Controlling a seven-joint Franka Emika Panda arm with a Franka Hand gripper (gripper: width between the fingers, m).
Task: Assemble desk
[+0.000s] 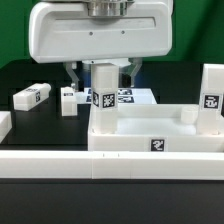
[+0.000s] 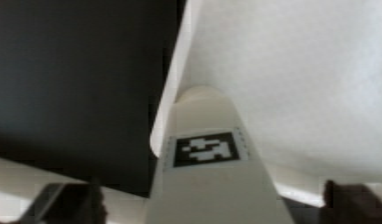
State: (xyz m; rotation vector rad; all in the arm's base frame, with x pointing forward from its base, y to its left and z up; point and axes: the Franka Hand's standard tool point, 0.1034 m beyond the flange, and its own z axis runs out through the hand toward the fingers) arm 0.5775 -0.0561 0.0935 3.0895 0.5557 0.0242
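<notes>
A bulky white housing hides the gripper's (image 1: pixel 101 72) upper part. Its dark fingers (image 2: pixel 63 203), blurred and cut off, stand apart with gaps either side of an upright, tagged white plastic leg (image 1: pixel 103 100) at the rimmed desk top's (image 1: pixel 130 140) corner.

The pincer (image 1: pixel 102 80) hangs pointing straight down, its two fingers (image 2: pixel 71 203) spread wide apart.

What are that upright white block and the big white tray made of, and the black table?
The upright leg and the desk top look like hard matte white plastic: smooth faces, crisp edges, no grain. The table looks dull black, perhaps cloth or painted board; hard to tell.
</notes>
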